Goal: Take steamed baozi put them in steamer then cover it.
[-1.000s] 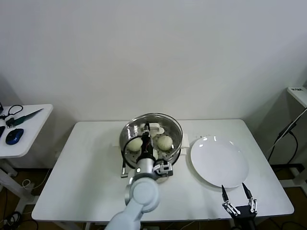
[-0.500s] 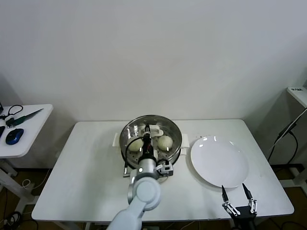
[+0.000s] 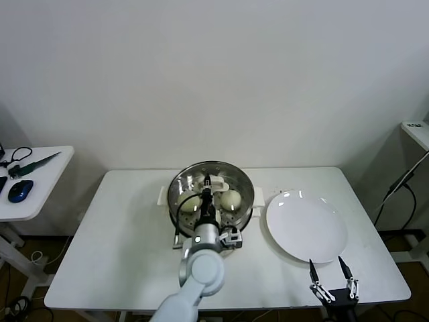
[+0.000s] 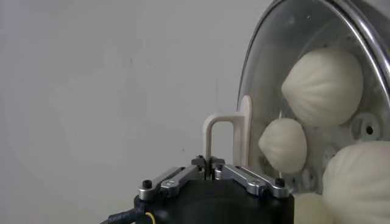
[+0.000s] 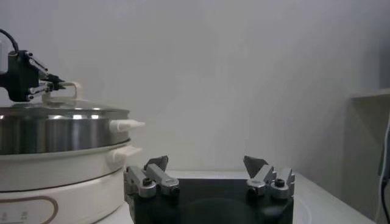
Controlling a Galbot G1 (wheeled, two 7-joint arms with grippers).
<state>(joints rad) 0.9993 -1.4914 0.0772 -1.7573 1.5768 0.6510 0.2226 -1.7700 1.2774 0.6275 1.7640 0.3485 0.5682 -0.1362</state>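
1. Glass cover (image 3: 212, 186) is sitting on the steamer (image 3: 175, 201) mid-worktop (image 3: 120, 235), and you are looking at the covering step nearly finished
2. Your left claw (image 3: 207, 182) is clenching the cover's white handle (image 4: 228, 143) from the front
3. Baozi (image 4: 325, 80) are lying inside under the glass
4. Your right claw (image 3: 333, 282) is waiting released near the front edge, beside the white plate (image 3: 306, 225)
5. Next you are likely needing to let go of the handle and back straight out, without dragging the lid
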